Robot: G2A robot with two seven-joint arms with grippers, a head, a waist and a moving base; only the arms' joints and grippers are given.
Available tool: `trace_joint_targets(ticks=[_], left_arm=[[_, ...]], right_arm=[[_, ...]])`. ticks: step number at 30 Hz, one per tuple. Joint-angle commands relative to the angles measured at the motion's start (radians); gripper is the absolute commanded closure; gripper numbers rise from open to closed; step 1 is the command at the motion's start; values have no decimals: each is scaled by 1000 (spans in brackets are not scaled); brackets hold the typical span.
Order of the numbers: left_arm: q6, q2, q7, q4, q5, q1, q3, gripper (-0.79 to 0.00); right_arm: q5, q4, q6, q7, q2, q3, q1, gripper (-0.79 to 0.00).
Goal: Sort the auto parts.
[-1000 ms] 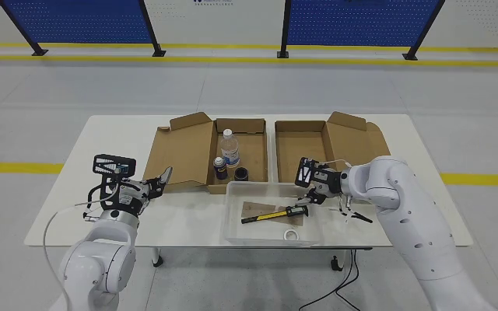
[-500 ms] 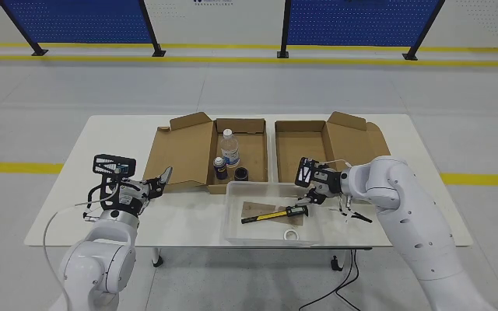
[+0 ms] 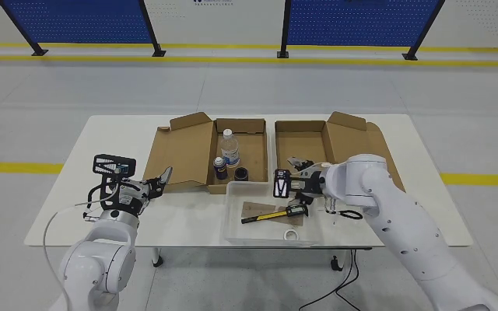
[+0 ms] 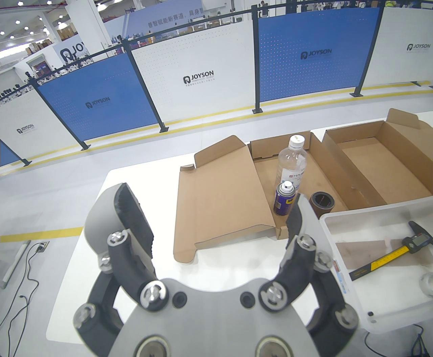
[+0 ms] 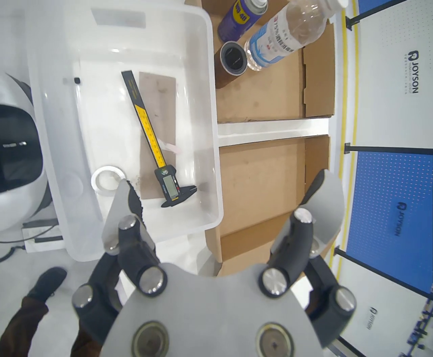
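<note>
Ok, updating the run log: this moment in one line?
left gripper: open, empty | right gripper: open, over clear plastic bin rim | yellow-and-black digital caliper: lying in bin

1. The right wrist view's edge cuts off the blue spray can (image 5: 241, 15) and the clear plastic bottle (image 5: 284, 33).
2. The left wrist view's edge cuts the white ring (image 4: 427, 282) in the clear plastic bin (image 4: 365, 233).
3. A tiny black item (image 5: 77, 80) there is too small to tell.

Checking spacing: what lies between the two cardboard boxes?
Only a bare strip of table parts the stocked box from the empty box, per the right wrist view.
</note>
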Motion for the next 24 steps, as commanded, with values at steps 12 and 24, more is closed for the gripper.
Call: trace_joint_targets(ticks=[12,24], left_arm=[[0,0,0,0,0,0,0,-785],[0,0,0,0,0,0,0,-785]], right_arm=[[160,-11,82,82,104,-253,123,-477],[252,78,78,78,133,-339,164,-385]])
